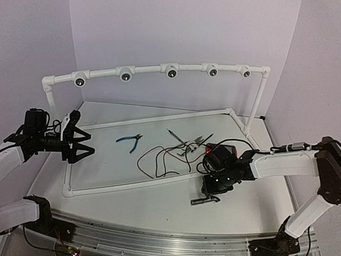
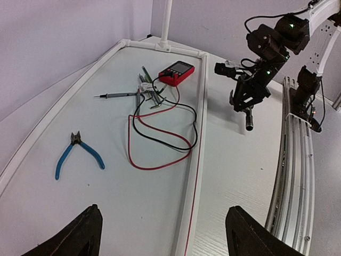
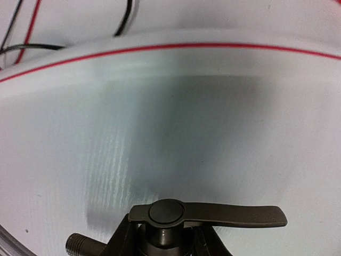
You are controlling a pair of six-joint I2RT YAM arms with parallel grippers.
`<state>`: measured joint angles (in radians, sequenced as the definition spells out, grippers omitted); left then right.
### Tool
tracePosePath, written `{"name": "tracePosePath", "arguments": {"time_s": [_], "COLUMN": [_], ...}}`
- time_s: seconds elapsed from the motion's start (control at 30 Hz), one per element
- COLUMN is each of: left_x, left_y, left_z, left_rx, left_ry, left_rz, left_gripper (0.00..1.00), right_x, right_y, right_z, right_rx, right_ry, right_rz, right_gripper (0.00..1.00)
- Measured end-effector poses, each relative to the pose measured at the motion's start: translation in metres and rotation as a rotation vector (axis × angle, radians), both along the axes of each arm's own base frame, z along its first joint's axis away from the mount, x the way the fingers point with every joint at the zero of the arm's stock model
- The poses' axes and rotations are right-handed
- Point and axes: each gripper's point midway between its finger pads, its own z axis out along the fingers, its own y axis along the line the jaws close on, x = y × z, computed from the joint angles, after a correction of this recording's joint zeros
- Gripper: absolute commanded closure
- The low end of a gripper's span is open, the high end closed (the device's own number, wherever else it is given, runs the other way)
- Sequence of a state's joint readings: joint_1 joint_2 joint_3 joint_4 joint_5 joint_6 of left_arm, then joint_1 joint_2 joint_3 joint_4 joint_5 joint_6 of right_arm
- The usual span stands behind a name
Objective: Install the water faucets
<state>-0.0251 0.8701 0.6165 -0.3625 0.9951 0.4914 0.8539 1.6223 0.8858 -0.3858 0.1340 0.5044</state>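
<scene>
Right end effector (image 3: 162, 242) clasping faucet (image 3: 213, 214), body cropped

Lower body of the faucet (image 3: 208, 214), perhaps between right fingers (image 3: 120, 242), beyond bottom edge.

**Left arm** (image 1: 1, 163): white links. The base is at the near left, the elbow is folded low, and the forearm is raised and reaches rightward.

**Left gripper** (image 1: 92, 145): black, held roughly level. The jaws are spread wide with nothing between them.

**Right arm** (image 1: 285, 162): the base is at the near right and the dark elbow joint sits high on the right. The white forearm stretches leftward.

**Right gripper** (image 1: 210, 190): wrist bent, pointing down. Its black fingers (image 3: 121, 240) are drawn in on either side of the water faucet (image 3: 208, 214), clasping its body just beneath the lever.
</scene>
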Motion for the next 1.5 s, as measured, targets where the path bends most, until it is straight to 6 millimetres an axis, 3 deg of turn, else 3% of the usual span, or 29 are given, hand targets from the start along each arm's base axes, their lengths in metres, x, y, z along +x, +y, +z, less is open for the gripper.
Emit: {"name": "tracePosePath", "arguments": {"time_s": [0.07,0.13,0.3,0.4,0.47,0.57,0.67,0.73,0.9,1.0,1.27,1.5], "left_x": [-0.003,-0.008,-0.010,-0.013,-0.013,-0.004,0.007,0.011,0.003,0.000,0.014,0.017], "left_y": [-0.008,-0.015,-0.037,-0.060,-0.075,-0.096,-0.110,-0.121,-0.136,-0.139,-0.160,-0.164], "left_z": [0.011,0.023,0.057,0.081,0.099,0.134,0.156,0.164,0.160,0.157,0.151,0.155], "left_rx": [-0.004,-0.011,-0.035,-0.044,-0.047,-0.055,-0.054,-0.050,-0.042,-0.040,0.009,0.007], "left_ry": [-0.020,-0.025,-0.018,-0.012,-0.015,-0.048,-0.082,-0.094,-0.065,-0.053,-0.062,-0.072], "left_rz": [-0.031,-0.056,-0.113,-0.181,-0.220,-0.257,-0.249,-0.246,-0.287,-0.301,-0.214,-0.194], "left_gripper": [0.19,0.19,0.20,0.19,0.19,0.20,0.25,0.26,0.25,0.26,0.48,0.68], "right_x": [0.005,0.015,0.042,0.044,0.044,0.044,0.046,0.048,0.049,0.050,0.049,0.050], "right_y": [0.004,0.016,0.070,0.104,0.125,0.157,0.182,0.194,0.203,0.204,0.208,0.207], "right_z": [0.026,0.067,0.201,0.280,0.318,0.355,0.368,0.366,0.358,0.364,0.383,0.390], "right_rx": [0.026,0.059,0.217,0.324,0.384,0.453,0.478,0.474,0.452,0.461,0.509,0.513], "right_ry": [-0.073,-0.191,-0.542,-0.740,-0.835,-0.927,-0.980,-0.996,-1.005,-1.017,-1.067,-1.096], "right_rz": [0.011,0.029,0.057,0.076,0.085,0.107,0.138,0.159,0.185,0.182,0.173,0.169], "right_gripper": [1.00,1.00,1.00,1.00,1.00,1.00,1.00,1.00,1.00,1.00,1.00,1.00]}}
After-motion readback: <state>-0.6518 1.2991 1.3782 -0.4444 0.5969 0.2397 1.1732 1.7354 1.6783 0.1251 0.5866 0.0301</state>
